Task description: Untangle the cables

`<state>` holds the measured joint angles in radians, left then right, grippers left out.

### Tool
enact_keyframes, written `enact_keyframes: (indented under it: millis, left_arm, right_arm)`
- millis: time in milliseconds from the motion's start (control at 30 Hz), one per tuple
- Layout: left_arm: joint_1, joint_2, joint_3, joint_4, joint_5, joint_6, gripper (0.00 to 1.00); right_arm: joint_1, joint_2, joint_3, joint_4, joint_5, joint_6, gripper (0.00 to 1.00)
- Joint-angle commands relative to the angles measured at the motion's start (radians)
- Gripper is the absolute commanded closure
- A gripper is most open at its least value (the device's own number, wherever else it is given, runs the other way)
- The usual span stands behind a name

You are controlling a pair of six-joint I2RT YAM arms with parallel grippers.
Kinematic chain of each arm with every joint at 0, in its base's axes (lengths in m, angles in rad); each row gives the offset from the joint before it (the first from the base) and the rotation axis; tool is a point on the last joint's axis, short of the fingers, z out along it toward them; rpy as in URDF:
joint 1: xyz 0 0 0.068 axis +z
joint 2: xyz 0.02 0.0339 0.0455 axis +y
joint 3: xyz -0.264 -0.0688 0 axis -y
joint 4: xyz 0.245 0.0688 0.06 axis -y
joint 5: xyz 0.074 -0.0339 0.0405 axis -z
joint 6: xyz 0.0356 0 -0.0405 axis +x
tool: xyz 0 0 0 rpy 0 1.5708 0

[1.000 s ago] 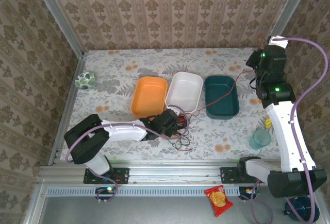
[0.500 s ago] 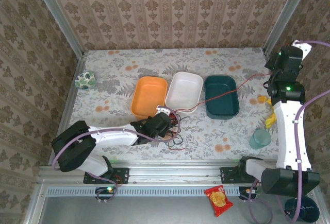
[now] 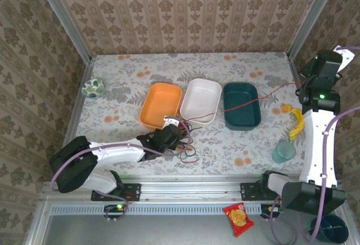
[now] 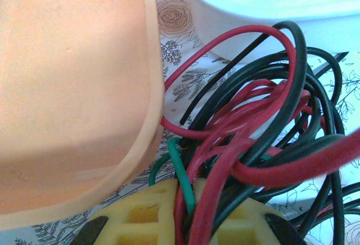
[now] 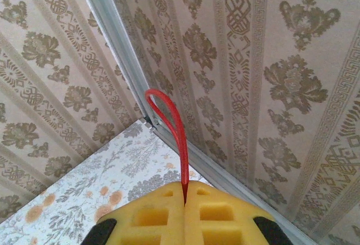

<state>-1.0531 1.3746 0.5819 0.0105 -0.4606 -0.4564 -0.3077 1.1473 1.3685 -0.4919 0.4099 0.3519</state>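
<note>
The cables point(image 3: 184, 138) lie as a knot of red, black and green wires on the cloth just in front of the orange and white trays. My left gripper point(image 3: 172, 136) lies low at the knot. In the left wrist view its yellow fingers point(image 4: 140, 217) are shut on several strands of the cables point(image 4: 253, 127). One red cable point(image 3: 247, 102) runs taut from the knot across the white and teal trays up to my right gripper point(image 3: 305, 85), held high by the right wall. There the gripper point(image 5: 184, 193) is shut on a red loop point(image 5: 171, 118).
Orange tray point(image 3: 160, 105), white tray point(image 3: 201, 98) and teal tray point(image 3: 242, 106) stand in a row mid-table. A banana point(image 3: 296, 122) and a teal cup point(image 3: 284, 152) sit near the right arm. A green-white ball point(image 3: 92, 87) lies far left. The orange tray's rim point(image 4: 149, 87) is close beside the left fingers.
The right gripper has swung right toward the side wall, drawing the red cable out longer and tauter. The left gripper has slid slightly nearer and leftward with the knot.
</note>
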Motion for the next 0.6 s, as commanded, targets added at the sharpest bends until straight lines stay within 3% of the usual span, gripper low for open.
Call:
enact_keyframes:
  millis: [0,167,567]
  left_arm:
    - [-0.002,-0.020,-0.008,0.034,-0.006,0.009,1.00]
    - [-0.002,-0.057,-0.052,0.062,-0.014,-0.006,1.00]
    - [0.015,-0.226,-0.168,0.026,-0.050,-0.082,1.00]
  right_arm:
    - [-0.014,-0.020,0.026,-0.006,-0.030,0.037,1.00]
    - [-0.123,-0.021,0.032,-0.040,-0.127,0.182,1.00]
    - [-0.192,-0.023,0.006,-0.039,-0.204,0.268,1.00]
